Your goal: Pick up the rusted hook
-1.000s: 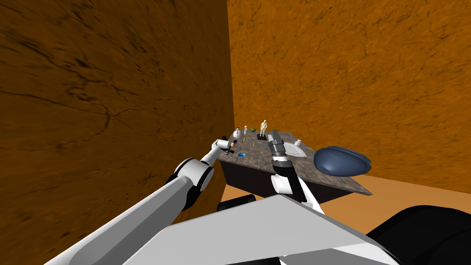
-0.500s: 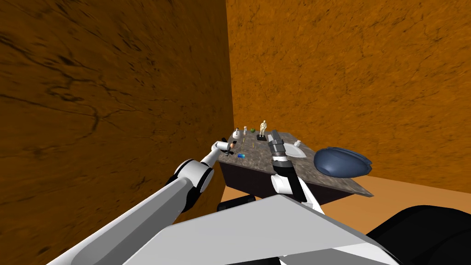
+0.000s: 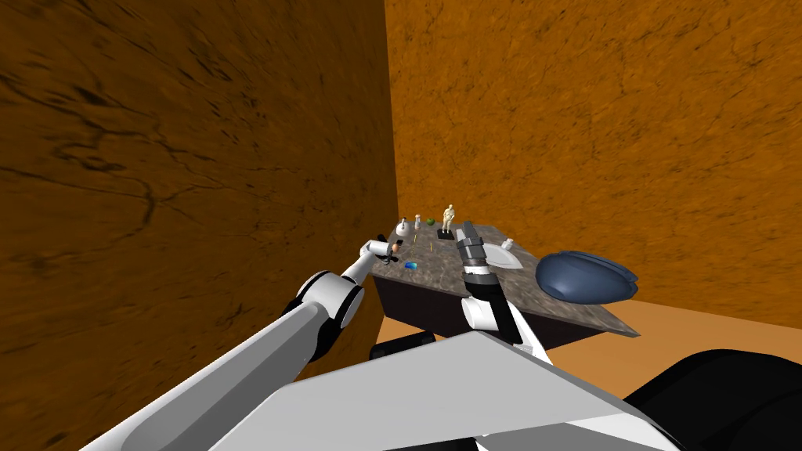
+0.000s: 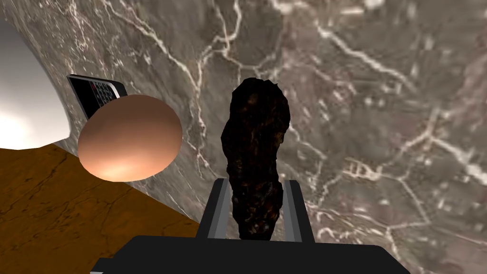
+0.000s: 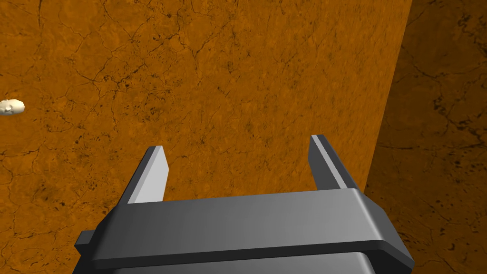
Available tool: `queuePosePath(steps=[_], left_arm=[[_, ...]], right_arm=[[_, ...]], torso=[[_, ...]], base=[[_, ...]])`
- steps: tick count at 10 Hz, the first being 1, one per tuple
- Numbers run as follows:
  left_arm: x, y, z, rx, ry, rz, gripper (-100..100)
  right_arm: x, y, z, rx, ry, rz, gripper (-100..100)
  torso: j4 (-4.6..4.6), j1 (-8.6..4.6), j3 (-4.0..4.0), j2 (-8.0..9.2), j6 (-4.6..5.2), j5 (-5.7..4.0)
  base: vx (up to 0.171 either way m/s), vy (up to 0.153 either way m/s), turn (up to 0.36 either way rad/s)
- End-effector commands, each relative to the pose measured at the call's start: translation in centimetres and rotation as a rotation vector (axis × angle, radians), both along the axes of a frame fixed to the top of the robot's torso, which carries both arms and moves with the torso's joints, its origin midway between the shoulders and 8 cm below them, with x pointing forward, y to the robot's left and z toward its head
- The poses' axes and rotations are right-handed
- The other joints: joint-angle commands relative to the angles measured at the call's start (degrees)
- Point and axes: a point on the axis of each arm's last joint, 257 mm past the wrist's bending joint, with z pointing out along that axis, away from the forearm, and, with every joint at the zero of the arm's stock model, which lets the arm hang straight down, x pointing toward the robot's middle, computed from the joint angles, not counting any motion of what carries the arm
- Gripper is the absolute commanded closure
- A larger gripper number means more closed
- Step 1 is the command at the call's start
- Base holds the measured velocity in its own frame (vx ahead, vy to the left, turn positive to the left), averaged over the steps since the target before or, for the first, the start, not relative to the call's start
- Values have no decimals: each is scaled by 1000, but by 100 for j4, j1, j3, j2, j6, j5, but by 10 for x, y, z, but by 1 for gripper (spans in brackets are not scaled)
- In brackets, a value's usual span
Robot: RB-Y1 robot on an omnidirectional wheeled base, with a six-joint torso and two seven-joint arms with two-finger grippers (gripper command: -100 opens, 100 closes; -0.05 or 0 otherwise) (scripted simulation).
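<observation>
Fingers [image 4: 216, 209] of the left hand [image 4: 256, 185] press on both sides of the rusted hook [image 4: 257, 142], so this hand is clamped on it. The hook is a dark, lumpy, black-brown thing. It sticks out from between the fingers, over the grey stone counter [image 4: 380, 119] with white veins. I cannot tell if the hook touches the counter.

A brown egg [image 4: 129, 137] sits near the hook, close to the counter's edge. A flat dark thing with tiny buttons [image 4: 95, 90] lies just behind the egg, and the egg hides part of it. A round white thing [image 4: 24, 109] is beside that. Past the counter's edge is a brown wall [image 4: 57, 219].

From the head, the left arm reaches to the near left corner of the counter. A small blue thing [image 3: 410, 266] lies on the counter near that hand. Far back stand a little pale statue [image 3: 449, 215] and a green ball [image 3: 431, 222]. A white plate [image 3: 501, 256] lies more to the right, and a big dark blue bowl shape [image 3: 586, 276] sits at the right end.

The right hand [image 5: 238, 145] is up over the middle of the counter. Its two fingers are wide apart and it holds nothing.
</observation>
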Motion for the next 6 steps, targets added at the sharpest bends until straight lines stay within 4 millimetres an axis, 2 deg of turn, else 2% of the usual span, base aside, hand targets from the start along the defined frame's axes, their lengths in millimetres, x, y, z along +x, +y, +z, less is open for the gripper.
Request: queuePosePath(steps=[1, 2, 3, 4, 5, 6], left_arm=[[0, 0, 0, 0, 0, 0, 100], [0, 0, 0, 0, 0, 0, 0], [2, -4, 10, 1, 1, -4, 100], [3, -6, 16, 1, 1, -7, 100], [3, -4, 11, 0, -1, -6, 100], [3, -4, 12, 0, 0, -6, 0]], right_arm=[[0, 0, 0, 0, 0, 0, 0], [0, 0, 0, 0, 0, 0, 0], [0, 0, 0, 0, 0, 0, 0], [0, 0, 0, 0, 0, 0, 0], [0, 0, 0, 0, 0, 0, 0], [0, 0, 0, 0, 0, 0, 0]], torso=[[0, 0, 0, 0, 0, 0], [0, 0, 0, 0, 0, 0], [0, 0, 0, 0, 0, 0], [3, 6, 7, 13, -2, 0], [6, 10, 15, 27, -2, 1], [4, 6, 12, 19, -2, 1]], base=[[0, 0, 0], [0, 0, 0], [-40, 17, 34], [-75, 26, 40], [-34, 11, 4], [-6, 2, 0]])
